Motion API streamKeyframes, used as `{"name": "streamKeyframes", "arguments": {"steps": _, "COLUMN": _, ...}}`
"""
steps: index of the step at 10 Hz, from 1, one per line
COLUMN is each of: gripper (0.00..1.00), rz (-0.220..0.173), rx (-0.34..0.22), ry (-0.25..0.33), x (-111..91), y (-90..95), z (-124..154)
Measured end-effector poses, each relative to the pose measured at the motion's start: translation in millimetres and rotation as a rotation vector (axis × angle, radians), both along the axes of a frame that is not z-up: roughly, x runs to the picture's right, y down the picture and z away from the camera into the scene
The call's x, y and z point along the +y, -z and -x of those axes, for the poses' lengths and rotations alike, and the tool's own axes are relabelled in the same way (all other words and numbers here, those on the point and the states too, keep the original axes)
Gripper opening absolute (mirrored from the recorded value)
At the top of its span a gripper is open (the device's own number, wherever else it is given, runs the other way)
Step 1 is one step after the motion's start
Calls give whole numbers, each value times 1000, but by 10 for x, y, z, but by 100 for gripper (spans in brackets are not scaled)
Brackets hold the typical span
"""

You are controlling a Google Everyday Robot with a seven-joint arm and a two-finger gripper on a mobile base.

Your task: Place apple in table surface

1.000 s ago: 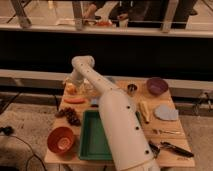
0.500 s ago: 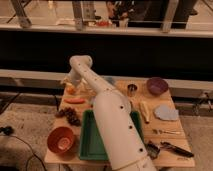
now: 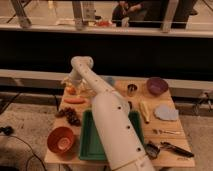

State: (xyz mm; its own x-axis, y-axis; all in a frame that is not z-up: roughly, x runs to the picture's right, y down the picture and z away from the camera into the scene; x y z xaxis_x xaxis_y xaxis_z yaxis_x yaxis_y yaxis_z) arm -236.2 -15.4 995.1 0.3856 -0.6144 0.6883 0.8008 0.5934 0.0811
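**Apple low at the far-left corner, arm reached over it**

The apple sat at the far-left corner of the surface, a small yellow-orange spot with the gripper directly upon or just above it; whether the fruit rested on the wood or hung a little off it could not be told; the jaws stood wide open, but it could not be told whether they had hold of the fruit. That corner looked a sensible spot for a set-down, being bare wood apart from the carrot lying just in front of it, toward the camera.

The white arm ran from the near edge diagonally up and bent down at its elbow over that corner, crossing above the green tray and hiding much of it; the reach seemed chosen to clear the tray and come down from above.

Nearer the camera on the left lay the dark grapes, then the orange bowl; well apart on the right stood a purple bowl, a small metal cup, a banana, a grey plate and some utensils; none crowded the apple's corner, so the gripper there seemed unlikely to knock anything but the carrot.
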Motion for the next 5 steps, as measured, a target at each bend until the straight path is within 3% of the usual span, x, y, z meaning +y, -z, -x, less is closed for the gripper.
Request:
{"name": "streamKeyframes", "arguments": {"steps": 2, "gripper": 78, "rz": -6, "rx": -5, "ry": -5, "x": -5, "y": -38, "z": -3}}
{"name": "streamKeyframes", "arguments": {"steps": 5, "gripper": 54, "rz": -13, "rx": -15, "ry": -8, "x": -16, "y": -59, "z": 13}}
